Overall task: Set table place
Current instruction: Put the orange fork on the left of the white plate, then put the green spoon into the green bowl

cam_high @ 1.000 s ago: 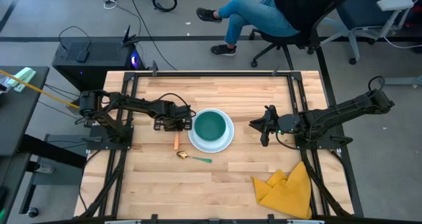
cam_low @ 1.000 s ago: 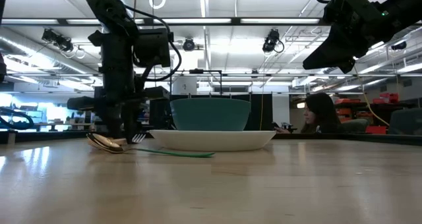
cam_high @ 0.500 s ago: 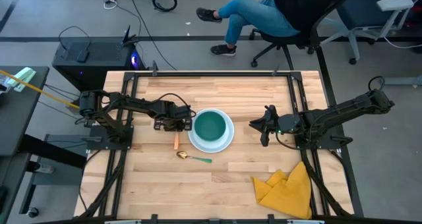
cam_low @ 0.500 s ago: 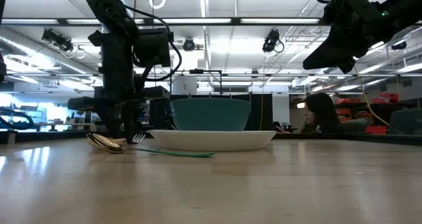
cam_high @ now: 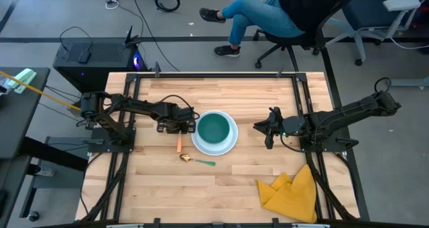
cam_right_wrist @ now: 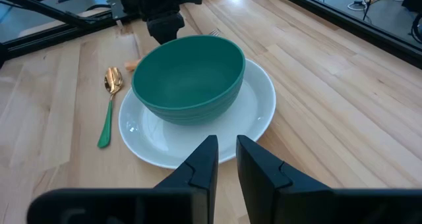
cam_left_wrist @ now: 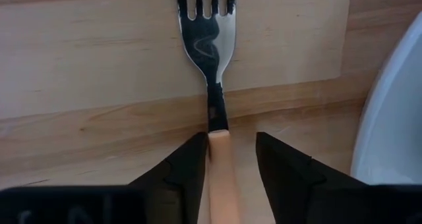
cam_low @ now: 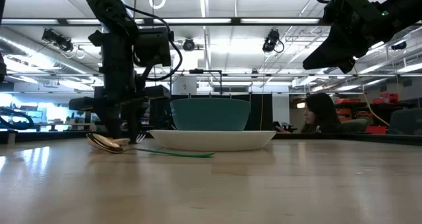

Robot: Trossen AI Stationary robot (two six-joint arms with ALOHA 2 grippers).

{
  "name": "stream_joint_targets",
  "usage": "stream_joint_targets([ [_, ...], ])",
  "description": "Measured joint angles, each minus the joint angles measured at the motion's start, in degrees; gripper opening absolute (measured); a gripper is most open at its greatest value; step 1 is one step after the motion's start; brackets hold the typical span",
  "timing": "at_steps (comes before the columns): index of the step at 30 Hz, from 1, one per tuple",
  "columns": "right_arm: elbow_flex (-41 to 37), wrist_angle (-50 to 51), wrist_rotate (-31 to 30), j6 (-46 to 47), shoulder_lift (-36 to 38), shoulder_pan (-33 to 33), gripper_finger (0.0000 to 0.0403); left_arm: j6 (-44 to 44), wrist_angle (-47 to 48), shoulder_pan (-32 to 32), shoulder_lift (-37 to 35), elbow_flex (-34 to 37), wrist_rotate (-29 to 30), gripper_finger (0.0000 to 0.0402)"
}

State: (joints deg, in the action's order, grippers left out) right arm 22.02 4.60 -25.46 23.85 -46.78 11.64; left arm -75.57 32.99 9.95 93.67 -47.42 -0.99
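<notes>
- The fork (cam_left_wrist: 215, 85) is lying flat on the bench (cam_high: 228, 188), just beside the white plate (cam_high: 230, 146) at its nine o'clock, teal bowl (cam_high: 214, 129) sitting on the plate.
- Its long axis is running twelve-to-six in the high view, tines toward twelve, orange handle toward six.
- The left pincer (cam_left_wrist: 227, 159) is straddling the handle, fingers spread and seemingly not gripping: the placing step looks to be ending.
- Next, probably lifting clear, then fetching the spoon (cam_high: 195, 161) at seven o'clock.
- The right pincer (cam_high: 269, 135) is waiting at three o'clock, nearly closed, empty.
</notes>
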Motion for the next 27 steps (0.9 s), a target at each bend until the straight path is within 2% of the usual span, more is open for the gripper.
stream_joint_targets([
  [12, 0.00, 0.02, 0.01, -0.01, 0.00, 0.00, 0.0064, 1.46, 3.01, 0.01, -0.02, -0.04, 0.31, 0.0161],
  [22, 0.00, 0.02, 0.01, -0.01, 0.00, -0.01, 0.0064, 1.69, 1.29, 0.01, -0.05, 0.07, 0.37, 0.0165],
  [27, 0.00, 0.02, 0.00, -0.01, 0.00, -0.01, 0.0064, 1.76, 1.22, 0.01, -2.83, 0.33, 0.63, 0.0170],
])
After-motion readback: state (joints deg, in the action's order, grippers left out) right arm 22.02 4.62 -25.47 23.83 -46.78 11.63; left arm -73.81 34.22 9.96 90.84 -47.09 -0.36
